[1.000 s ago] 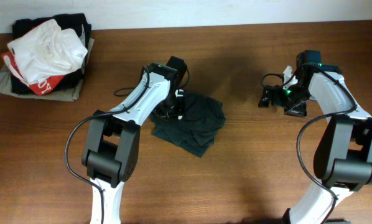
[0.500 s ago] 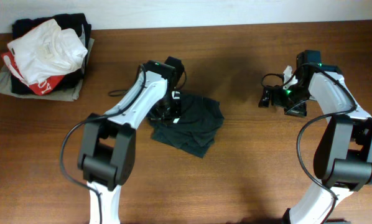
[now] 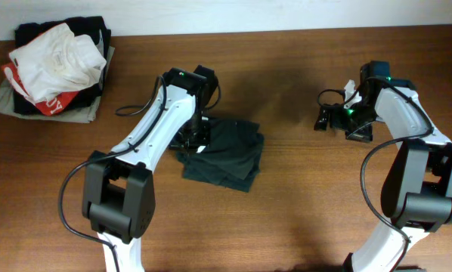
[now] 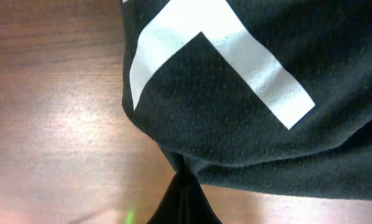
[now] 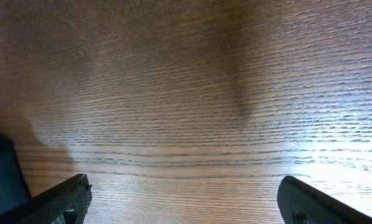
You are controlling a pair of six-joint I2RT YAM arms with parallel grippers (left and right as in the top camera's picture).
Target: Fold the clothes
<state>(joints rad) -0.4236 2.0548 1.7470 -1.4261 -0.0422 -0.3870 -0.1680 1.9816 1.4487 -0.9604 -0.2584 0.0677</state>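
Top view, T-shirt (image 3: 226, 155): a dark teal-grey bundle, partly folded, lying on the table (image 3: 301, 211) near the middle.
Top view, left claw (image 3: 196, 140): above the table, pinching the left edge of the T-shirt and lifting it.
Top view, right claw (image 3: 321, 119): over bare wood on the right side, well apart from the T-shirt.
Top view, pile (image 3: 7, 102): sits in the far left corner, with a white garment (image 3: 56, 54) on top and a red garment (image 3: 54, 103) with white letters peeking out under it.

Left wrist view, T-shirt (image 4: 254, 130): fills most of the picture. The dark cloth has a bent white stripe (image 4: 236, 50) on it.
Left wrist view, left claw (image 4: 183, 186): squeezed tight. The cloth's bottom edge bunches to a point right at the tips, so it is pinching the T-shirt.
Left wrist view, table (image 4: 55, 124): brown wood shows on the left, beside the cloth.

Right wrist view, right claw (image 5: 183, 186): its two fingers (image 5: 58, 202) sit far apart at the bottom corners, wide open, with only wood between them.
Right wrist view, table (image 5: 192, 93): wood lines run across.
Right wrist view, dark shape (image 5: 0, 174): at the left edge. I cannot tell what it is.
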